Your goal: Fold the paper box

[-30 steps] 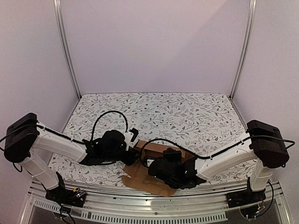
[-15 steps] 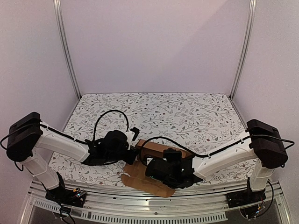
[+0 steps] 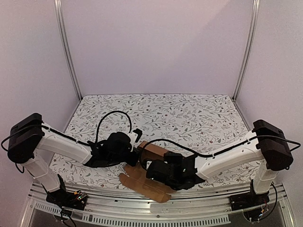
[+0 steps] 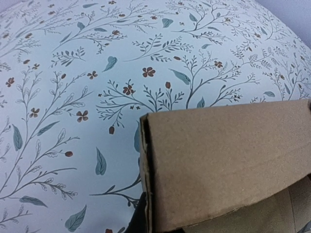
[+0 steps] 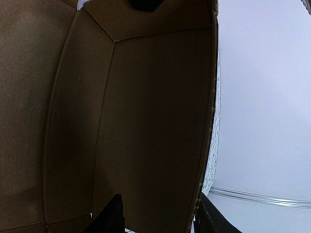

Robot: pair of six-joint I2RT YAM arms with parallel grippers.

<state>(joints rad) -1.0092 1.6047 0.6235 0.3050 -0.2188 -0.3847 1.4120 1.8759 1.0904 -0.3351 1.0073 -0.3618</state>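
The paper box [image 3: 152,150] is brown cardboard, partly raised, with flat flaps [image 3: 142,183] spread toward the table's near edge. My left gripper [image 3: 134,158] is at its left end. In the left wrist view one dark fingertip [image 4: 140,217] presses the outside of the box's wall edge [image 4: 145,165]; the other finger is hidden behind the cardboard, so the gripper [image 4: 146,219] is shut on that wall. My right gripper [image 3: 150,169] is at the box's near side. In the right wrist view its fingers [image 5: 111,216] stand apart, open, around a box panel [image 5: 150,121].
A floral cloth [image 3: 189,118] covers the table. Metal posts [image 3: 66,52] stand at the back corners and plain walls close in both sides. An aluminium rail [image 3: 142,208] runs along the near edge, with both arm bases on it.
My left gripper has closed onto the box's wall. My right gripper has gone from shut to open. The box's flaps have shifted slightly left and nearer.
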